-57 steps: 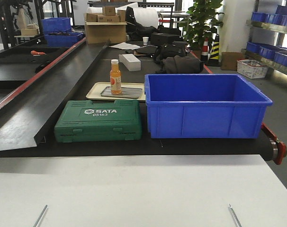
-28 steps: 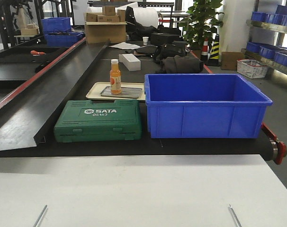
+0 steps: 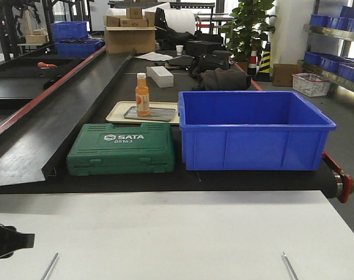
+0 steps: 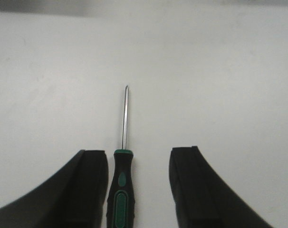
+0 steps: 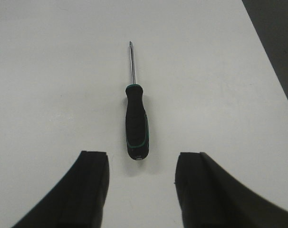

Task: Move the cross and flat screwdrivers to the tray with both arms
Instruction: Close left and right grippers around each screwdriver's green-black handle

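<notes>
Hovering wide-open over white tabletop [image 3: 177,233].
Straddling one black-and-green steel-shafted screwdriver [image 4: 121,185] with wide-spread left claw [image 4: 139,156]; holding right claw [image 5: 141,156] wide just behind the twin screwdriver [image 5: 136,118].

Front view: bright, even overhead light. Table [image 3: 183,233] near white, slightly overexposed; bin [image 3: 256,131] sharp, saturated. Window glare at 1 o'clock; background at 12 o'clock softer. Left arm [image 3: 4,239] at 8 o'clock underexposed, no detail.

Left wrist view: dimmer, hazy, low contrast. Left screwdriver [image 4: 122,180] soft-edged; thin highlight on shaft. Left fingers [image 4: 87,190] at 7 and 5 o'clock blurred. Dark band at 12 o'clock.

Right wrist view: brighter, crisper. Right screwdriver [image 5: 136,123] in focus, soft shadow at its 6 o'clock end. Right fingers [image 5: 89,190] blurred. Dark corner at 2 o'clock.
</notes>
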Controlling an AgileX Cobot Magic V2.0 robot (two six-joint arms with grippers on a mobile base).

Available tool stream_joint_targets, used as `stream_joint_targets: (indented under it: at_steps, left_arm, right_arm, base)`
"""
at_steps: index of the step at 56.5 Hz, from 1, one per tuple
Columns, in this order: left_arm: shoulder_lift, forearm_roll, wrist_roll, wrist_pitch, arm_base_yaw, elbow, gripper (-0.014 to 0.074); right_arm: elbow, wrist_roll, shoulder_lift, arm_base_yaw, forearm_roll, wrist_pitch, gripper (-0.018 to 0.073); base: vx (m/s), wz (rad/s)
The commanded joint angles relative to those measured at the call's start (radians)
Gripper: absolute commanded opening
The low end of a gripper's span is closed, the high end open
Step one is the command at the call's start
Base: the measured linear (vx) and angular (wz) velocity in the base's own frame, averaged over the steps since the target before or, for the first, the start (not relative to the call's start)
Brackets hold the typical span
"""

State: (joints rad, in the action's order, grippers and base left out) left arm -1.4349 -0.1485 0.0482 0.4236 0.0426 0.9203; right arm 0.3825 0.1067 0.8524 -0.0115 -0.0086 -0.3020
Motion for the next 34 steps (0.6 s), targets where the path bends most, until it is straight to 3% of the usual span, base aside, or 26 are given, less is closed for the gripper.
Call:
stream_joint_targets:
  at_steps: [1, 16, 34]
  left_arm:
    - [-0.084, 0.003, 0.052, 0.029, -0.007, 0.102, 0.0446]
    - [-0.362, 0.003, 0.152, 0.061, -0.003, 0.239, 0.0445]
    - [-0.5, 0.035, 0.156, 0.094, -0.004, 0.297, 0.0445]
  right_arm:
    - [0.037, -0.006, -0.001, -0.005, -0.004, 0.084, 0.0415]
    - [0.037, -0.01, -0.001, -0.005, -0.012, 0.094, 0.0415]
    - [0.037, -0.009, -0.001, -0.005, -0.012, 0.09, 0.0415]
  base:
    - [0.0, 0.0]
    - [0.0, 0.0]
    - [0.0, 0.0]
